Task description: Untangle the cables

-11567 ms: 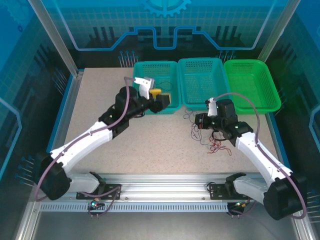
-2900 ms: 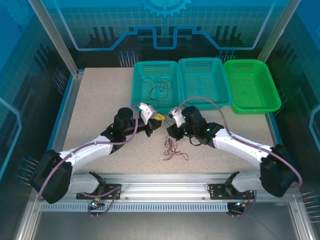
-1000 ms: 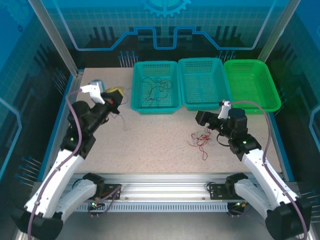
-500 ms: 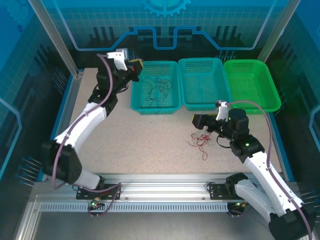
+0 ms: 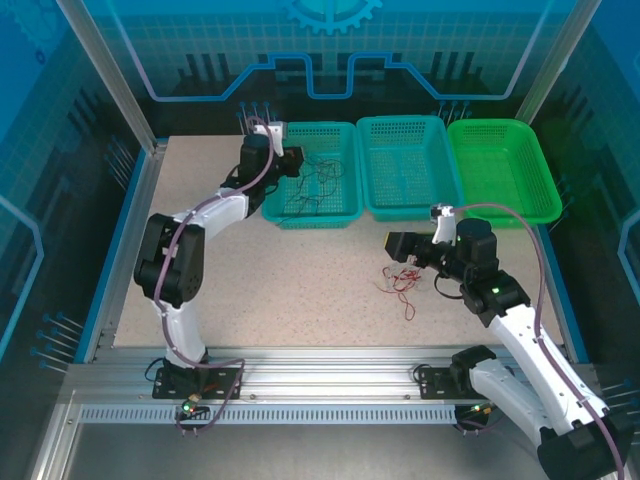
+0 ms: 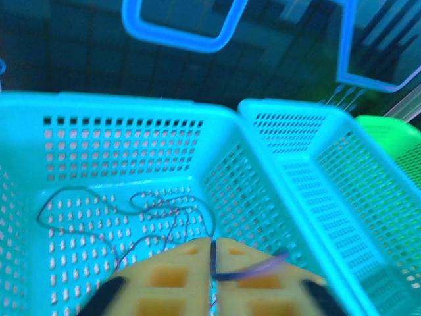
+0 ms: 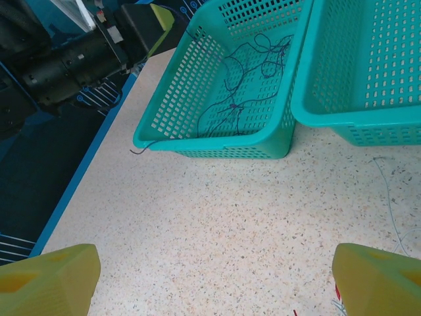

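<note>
Thin dark cables [image 5: 310, 183] lie loosely in the left teal basket [image 5: 312, 222]. My left gripper [image 5: 289, 160] reaches over that basket's left rim. In the left wrist view its yellow fingers [image 6: 168, 280] are pressed together at the gripper [image 6: 212, 243], shut on a dark cable [image 6: 253, 270] that crosses the right finger. More dark cable [image 6: 138, 201] rests on the basket floor below. Red and white cables [image 5: 400, 280] lie tangled on the table. My right gripper [image 5: 392, 246] hovers high above them, wide open and holding nothing [image 7: 214, 280].
A second teal basket [image 5: 405, 123] and a green basket [image 5: 500, 125] stand right of the first along the back. One dark cable end [image 7: 140, 151] hangs over the left basket's front corner. A white cable [image 7: 388, 197] trails on the table by the middle basket [image 7: 368, 118].
The left arm has swung right from the table's back left corner, bringing its shut gripper over the left teal basket's rim. The right arm has stayed almost still.
</note>
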Available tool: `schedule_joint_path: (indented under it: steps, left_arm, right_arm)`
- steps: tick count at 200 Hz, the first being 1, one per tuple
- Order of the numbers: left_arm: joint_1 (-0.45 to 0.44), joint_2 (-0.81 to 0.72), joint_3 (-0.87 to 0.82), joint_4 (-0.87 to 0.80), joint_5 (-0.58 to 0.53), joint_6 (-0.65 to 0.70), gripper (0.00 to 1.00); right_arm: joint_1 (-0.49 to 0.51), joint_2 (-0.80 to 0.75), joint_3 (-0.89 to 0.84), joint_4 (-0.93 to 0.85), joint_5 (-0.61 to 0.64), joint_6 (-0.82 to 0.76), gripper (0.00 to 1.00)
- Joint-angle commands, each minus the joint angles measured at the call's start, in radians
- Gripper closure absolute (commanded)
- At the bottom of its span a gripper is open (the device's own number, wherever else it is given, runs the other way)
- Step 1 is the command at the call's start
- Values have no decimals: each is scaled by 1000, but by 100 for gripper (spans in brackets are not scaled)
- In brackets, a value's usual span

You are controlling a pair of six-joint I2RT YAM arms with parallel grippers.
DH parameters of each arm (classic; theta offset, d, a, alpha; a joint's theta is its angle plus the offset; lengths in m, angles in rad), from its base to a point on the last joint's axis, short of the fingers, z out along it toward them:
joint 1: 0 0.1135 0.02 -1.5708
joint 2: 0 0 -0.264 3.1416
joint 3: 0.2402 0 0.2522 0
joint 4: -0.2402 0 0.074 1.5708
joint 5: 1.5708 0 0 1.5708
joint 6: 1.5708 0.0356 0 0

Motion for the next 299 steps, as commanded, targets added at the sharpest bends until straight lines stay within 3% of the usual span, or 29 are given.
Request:
schedule_joint_path:
  steps: [1, 28, 49, 81, 128, 156, 181, 198, 214, 229, 243, 270, 299]
  left_arm:
    - [2, -48, 39, 19, -26, 15, 51]
    - [-8, -166, -15, 36, -8, 12, 39]
    - [-23, -300, -90, 43, -5, 9, 36]
    - [-90, -520, -255, 51, 11, 25, 35]
    - [-354, -764, -489, 46, 15, 175, 33]
    - [-520, -808, -596, 36, -27, 263, 28]
    - [-601, -802, -657, 22, -58, 292, 25]
    - [-617, -788, -687, 29, -58, 283, 24]
    - [-620, -777, -703, 37, -71, 269, 24]
    - [-621, -777, -715, 53, -90, 251, 23]
    - [-621, -780, -717, 48, -127, 230, 23]
    - [-616, -785, -695, -38, -248, 177, 19]
    - [-566, -797, -691, -102, -308, 47, 14]
  right_arm:
    - [9, -3, 32, -22, 9, -17, 8]
    - [10, 20, 34, -9, 11, -19, 8]
    - [11, 45, 38, -4, 35, -11, 8]
    - [6, 107, 48, -96, 226, 45, 8]
    - [-3, 260, 8, -166, 308, 85, 9]
    - [9, 388, -21, -148, 264, 95, 11]
    - [29, 506, -26, -132, 284, 84, 13]
    - [35, 584, -22, -84, 240, 63, 21]
    - [50, 665, -4, -54, 167, 35, 36]
    - [68, 716, 16, -55, 148, 17, 66]
    - [79, 703, 14, -39, 153, 9, 83]
    - [109, 604, 10, -46, 176, -54, 99]
    - [151, 479, 13, -51, 102, -179, 100]
